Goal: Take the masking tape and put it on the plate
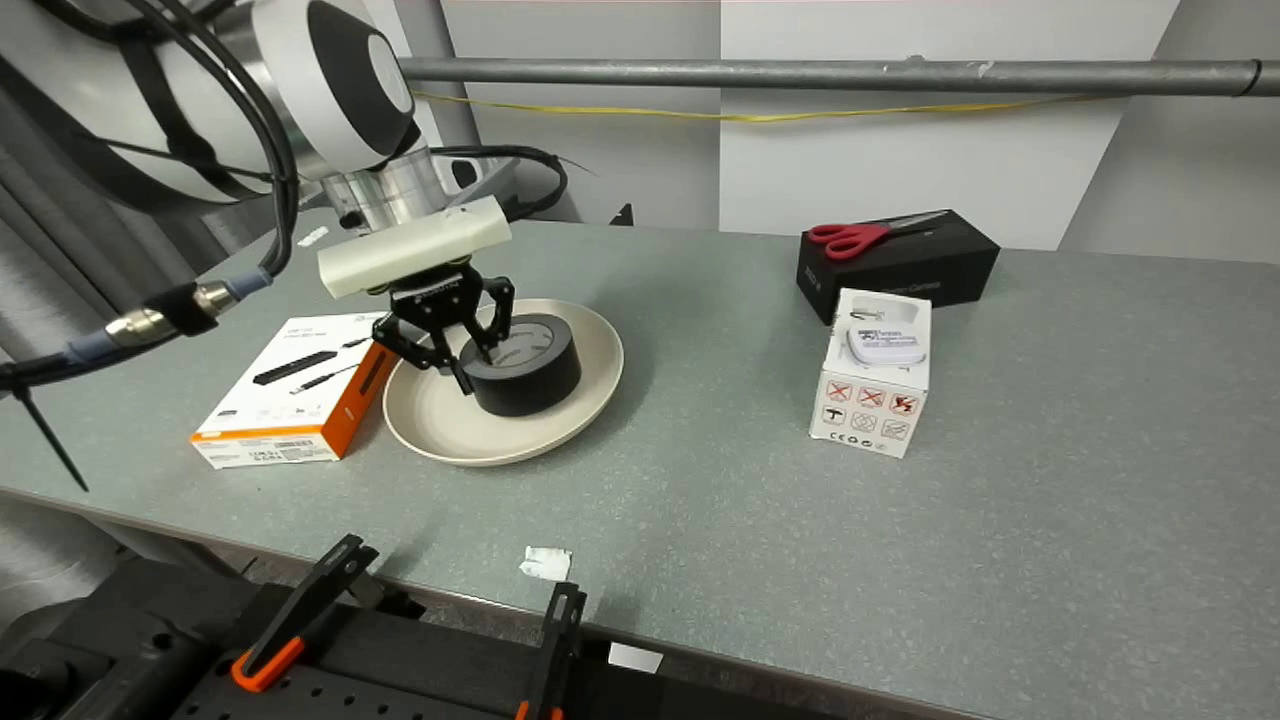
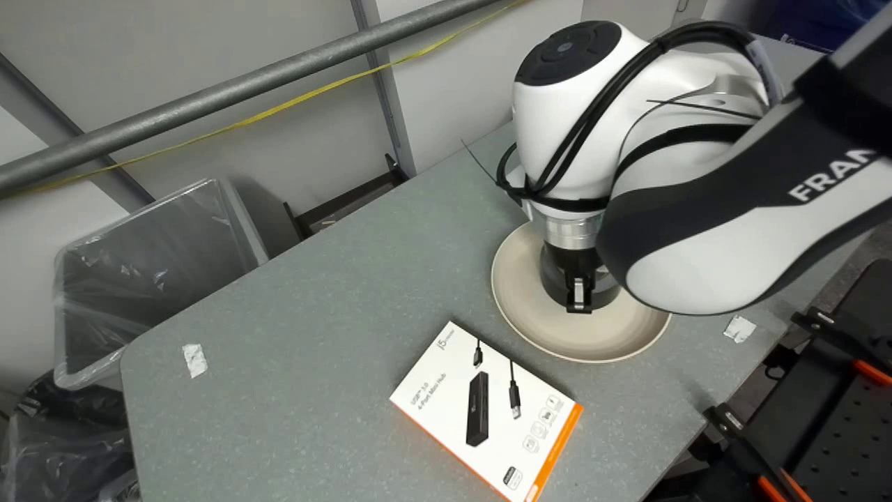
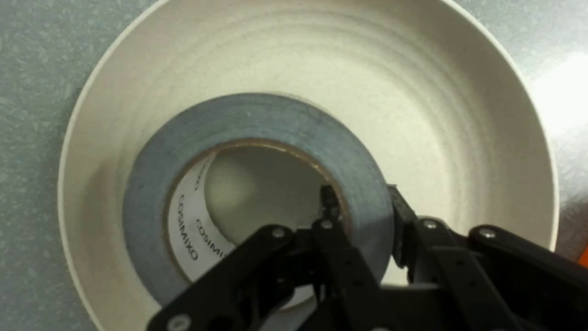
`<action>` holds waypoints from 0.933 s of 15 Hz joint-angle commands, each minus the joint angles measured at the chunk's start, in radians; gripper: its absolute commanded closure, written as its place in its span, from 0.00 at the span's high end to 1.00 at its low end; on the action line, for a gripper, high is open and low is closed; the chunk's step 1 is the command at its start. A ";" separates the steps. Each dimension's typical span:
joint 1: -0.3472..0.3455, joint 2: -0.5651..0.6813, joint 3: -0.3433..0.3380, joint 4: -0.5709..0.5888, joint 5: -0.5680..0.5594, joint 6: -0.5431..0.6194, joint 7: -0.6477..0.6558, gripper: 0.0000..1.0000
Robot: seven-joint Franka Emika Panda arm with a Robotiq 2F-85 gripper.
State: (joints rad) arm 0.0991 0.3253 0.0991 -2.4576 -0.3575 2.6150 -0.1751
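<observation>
The masking tape (image 1: 528,392) is a black roll with a pale printed core. It appears flat within the round cream plate (image 1: 603,365) in an exterior view. It is partly hidden behind the gripper (image 2: 580,301) and arm in an exterior view. In the wrist view, the tape (image 3: 257,115) sits off-centre over the plate (image 3: 459,92). My gripper (image 3: 363,197) straddles the tape's wall, one finger inside the core and one against the outside. Both fingers appear to touch it. I cannot tell whether the tape rests on the plate or hangs just above it.
An orange-edged white box (image 1: 290,390) stands close beside the plate. A black box (image 1: 900,265) with red scissors (image 1: 850,240) on top stands farther away, behind a white box (image 1: 870,400). Clamps (image 1: 305,610) line the table edge. A bin (image 2: 160,272) stands beyond the table.
</observation>
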 commanded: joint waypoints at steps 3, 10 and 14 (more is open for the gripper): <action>0.039 0.013 -0.033 0.040 -0.072 -0.032 0.005 0.73; 0.043 0.005 -0.035 0.051 -0.088 -0.054 -0.004 1.00; 0.029 0.010 -0.024 0.036 -0.061 -0.023 -0.005 1.00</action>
State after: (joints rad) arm 0.1214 0.3363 0.0805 -2.4217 -0.4248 2.5931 -0.1752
